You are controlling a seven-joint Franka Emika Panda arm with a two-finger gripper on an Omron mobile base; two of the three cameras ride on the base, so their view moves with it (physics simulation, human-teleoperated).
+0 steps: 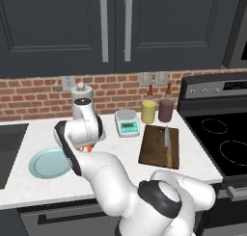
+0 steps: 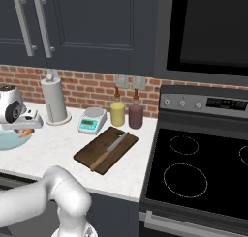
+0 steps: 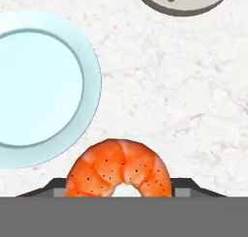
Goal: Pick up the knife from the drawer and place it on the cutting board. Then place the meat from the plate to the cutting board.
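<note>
The orange-red curled meat (image 3: 118, 170) hangs between my fingertips (image 3: 186, 185), just above the white counter. My gripper (image 1: 87, 146) is shut on it, a little to the right of the light blue-green plate (image 1: 47, 163), which lies bare. In the right base view the meat (image 2: 24, 131) shows under my hand at the plate's (image 2: 8, 141) edge. The knife (image 1: 167, 142) lies lengthwise on the dark brown cutting board (image 1: 155, 148), wooden handle toward the counter front. The drawer is in view below the counter edge.
A paper towel holder (image 2: 54, 101) stands at the brick wall behind my hand. A small scale (image 1: 128, 122) and two jars, one yellow (image 1: 148, 111) and one purple (image 1: 165, 110), sit behind the board. A black stove (image 2: 203, 168) is to the right and a sink (image 1: 7, 148) to the left.
</note>
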